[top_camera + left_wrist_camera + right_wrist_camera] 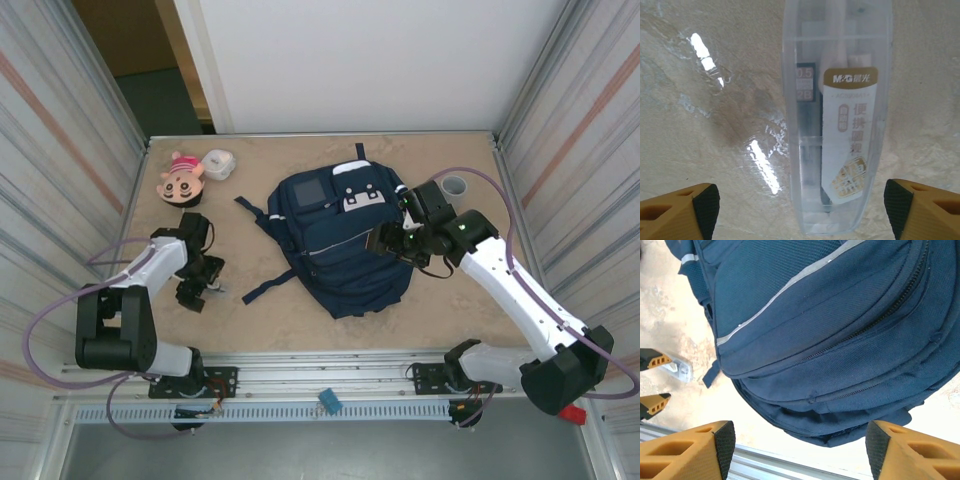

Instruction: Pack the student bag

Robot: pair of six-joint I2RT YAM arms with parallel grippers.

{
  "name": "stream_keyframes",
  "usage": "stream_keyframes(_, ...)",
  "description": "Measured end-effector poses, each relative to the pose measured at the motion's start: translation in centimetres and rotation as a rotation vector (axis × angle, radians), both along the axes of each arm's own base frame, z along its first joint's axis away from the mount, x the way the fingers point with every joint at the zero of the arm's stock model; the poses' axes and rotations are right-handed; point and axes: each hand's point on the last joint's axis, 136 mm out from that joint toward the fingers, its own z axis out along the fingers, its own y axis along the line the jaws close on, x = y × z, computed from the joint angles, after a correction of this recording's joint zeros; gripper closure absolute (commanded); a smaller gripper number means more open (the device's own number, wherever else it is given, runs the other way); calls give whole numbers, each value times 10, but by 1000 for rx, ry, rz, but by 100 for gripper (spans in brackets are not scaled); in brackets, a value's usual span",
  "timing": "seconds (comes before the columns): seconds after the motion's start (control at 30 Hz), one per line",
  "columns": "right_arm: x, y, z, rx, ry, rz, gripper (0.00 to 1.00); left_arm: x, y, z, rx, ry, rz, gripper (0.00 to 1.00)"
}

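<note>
The student bag (335, 245), a navy backpack with white stripes and a grey patch, lies flat mid-table. Its zipped pockets show in the right wrist view (840, 325). My right gripper (388, 241) hovers over the bag's right side, open, with nothing between its fingers (800, 450). A clear plastic stationery case (837, 115) with a white and gold label lies on the table left of the bag. My left gripper (800, 210) is low over it, open, one finger on each side of the case's near end and not touching it. The left gripper (193, 291) points almost straight down.
A pink-haired doll (181, 178) and a small white object (218, 163) lie at the back left. A grey cup (453, 186) sits at the back right. Loose dark straps (262, 290) trail left of the bag. Corrugated walls close both sides, and a metal rail (320, 375) runs along the near edge.
</note>
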Motion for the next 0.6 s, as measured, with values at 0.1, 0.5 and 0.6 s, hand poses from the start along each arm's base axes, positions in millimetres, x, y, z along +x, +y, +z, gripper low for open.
stream_keyframes(0.1,0,0,0,1,-1,0,30,3,2,-1,-1,-7,14,14)
stream_keyframes(0.5,-1,0,-3,-3,5,2,31,9,3,-14,-2,9,51,31)
stream_keyframes(0.6,-3,2,-2,1,-2,9,31,10,3,-16,-2,8,58,36)
